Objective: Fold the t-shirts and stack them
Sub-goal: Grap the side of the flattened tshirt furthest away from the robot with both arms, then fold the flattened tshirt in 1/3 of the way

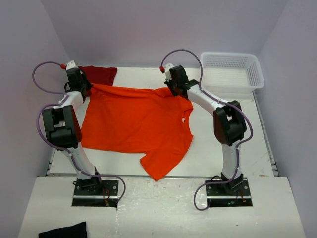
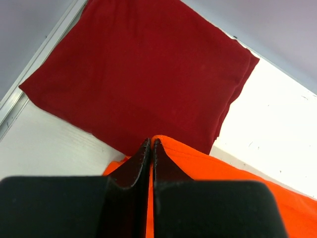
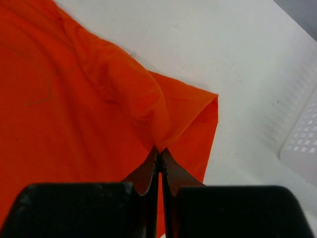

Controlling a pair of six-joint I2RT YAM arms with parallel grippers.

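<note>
Entry: fold of second shirt, far edge gripped

- orange t-shirt (image 1: 136,124): centre of the top view, spread on the white table (image 1: 237,148); one sleeve reaches the near edge at lower centre
- red t-shirt (image 1: 101,74): upper left of the top view, already folded, just beyond the orange corner
- left gripper (image 2: 151,146): jaws pressed together, pinching the orange shirt's upper-left corner
- right gripper (image 3: 159,151): jaws pressed together on the far sleeve, upper centre of the top view
- white mesh basket (image 1: 230,74): upper right
- black cloth (image 1: 64,231): lower left, off the table

Step, as judged: first fold of the orange shirt. The next move calls for both arms lifting the pinched edge evenly and carrying it toward the bottom of the frame, keeping the cloth taut between them.

Views compared: the left wrist shows the red shirt as a neat rectangle with layered edges, partly hidden behind the arm from above. The right wrist shows sleeve fabric bunched at the fingertips. Only the top view gives the shirt's whole outline
</note>
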